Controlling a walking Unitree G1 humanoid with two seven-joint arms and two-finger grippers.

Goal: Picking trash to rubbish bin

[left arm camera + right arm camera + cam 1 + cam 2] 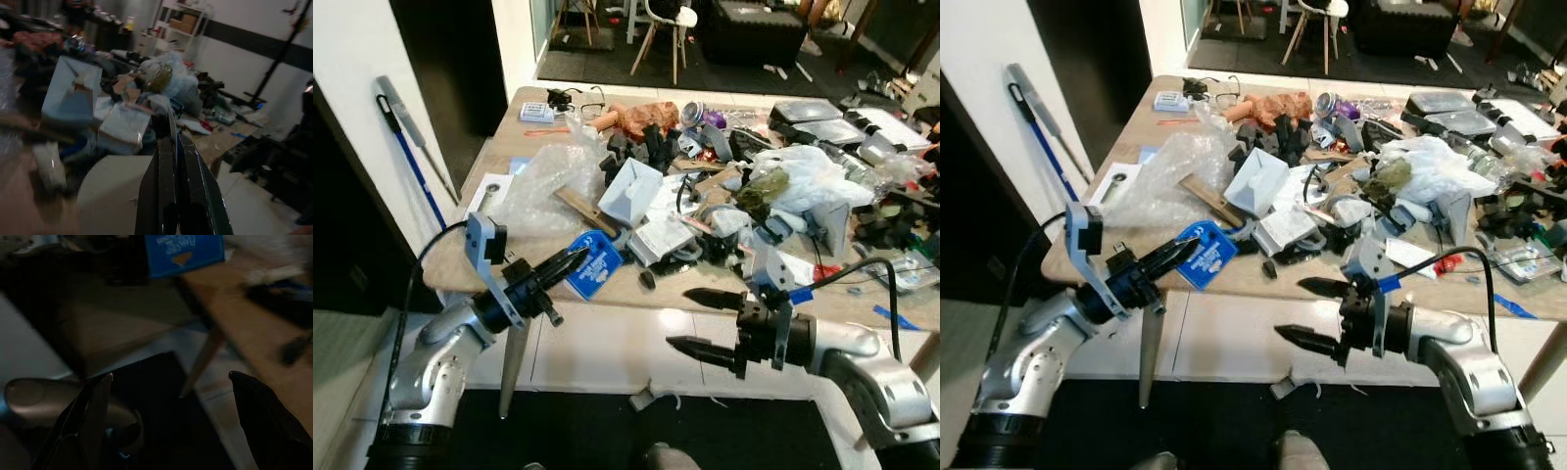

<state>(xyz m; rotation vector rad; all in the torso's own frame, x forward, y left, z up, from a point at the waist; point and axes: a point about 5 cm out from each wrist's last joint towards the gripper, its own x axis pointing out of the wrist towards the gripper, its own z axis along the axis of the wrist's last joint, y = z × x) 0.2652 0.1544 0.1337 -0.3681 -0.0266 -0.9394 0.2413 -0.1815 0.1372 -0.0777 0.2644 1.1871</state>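
At the near edge of a cluttered wooden table (509, 147), we are holding both arms out over the white floor. Our left gripper (576, 257) is pinching a blue packet (594, 266) by its corner, fingers pressed together on it, right at the table's front edge; in the left wrist view the two black fingers (166, 186) are lying flat against each other. Our right gripper (693, 319) is hovering just short of the table edge with its fingers spread wide and nothing between them, and in the right wrist view the blue packet (183, 252) is showing beyond the parted fingertips (100, 391).

Just behind the packet, a strip of wood (585, 211) is lying beside a crumpled sheet of clear plastic (543, 176), and a pale blue folded carton (631, 188) is standing next to a small wrapped box (658, 238). Toward the right, a white plastic bag (808, 176) is sitting on top of a tangle of dark cables and parts. Farther back, a heap of black pieces (651, 145) is sitting near an orange-brown bundle (641, 116). A blue-handled mop (411, 157) is leaning against the wall on our left, and chairs (666, 24) are standing beyond the table's far end.
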